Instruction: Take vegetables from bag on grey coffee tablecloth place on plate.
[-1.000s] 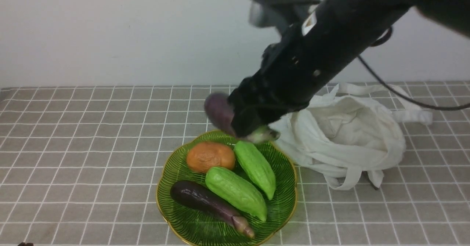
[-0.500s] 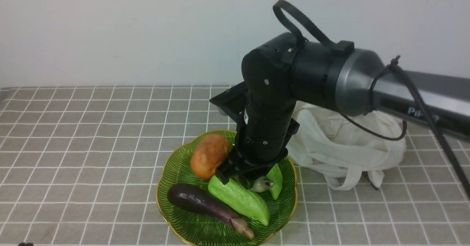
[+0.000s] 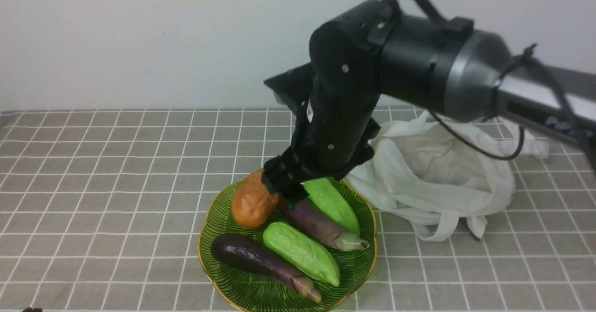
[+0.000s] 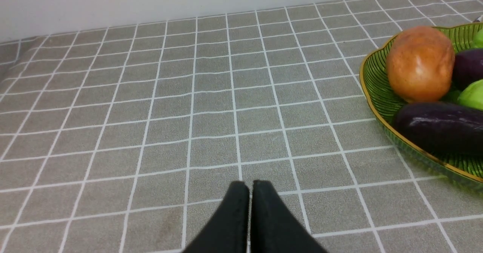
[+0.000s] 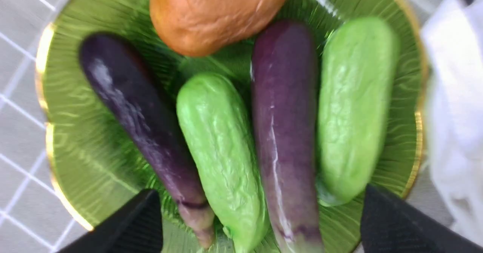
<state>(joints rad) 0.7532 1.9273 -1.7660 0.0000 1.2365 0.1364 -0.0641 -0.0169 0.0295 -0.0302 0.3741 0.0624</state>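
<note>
Five in the plate (image 3: 215,223), packed close: at the far left an orange-brown lump (image 3: 251,202), on the bag side a bright green gourd (image 3: 333,202), right beside it the dull purple eggplant (image 3: 316,223), then a second green gourd (image 3: 300,251), and nearest the camera a darker glossy eggplant (image 3: 253,256). Flat on the ribbed green for the dull purple one, tucked in between the two gourds, pale green stem end toward the near right rim, blunt end hidden behind the black wrist in the front view. Directly above, the right pincer (image 5: 259,192): spread wide, gripping nothing, one black finger (image 5: 128,222) out over the dark eggplant's tip and the other beyond the bag-side gourd, no contact showing with any of the five. Just beside the plate's right rim, the white bag (image 3: 442,177), slumped and crumpled, straps trailing on the grey checked tablecloth (image 3: 116,163). Over on the left, the left pincer (image 4: 249,185): pressed together, empty, low over bare cloth, well apart from the plate
</note>
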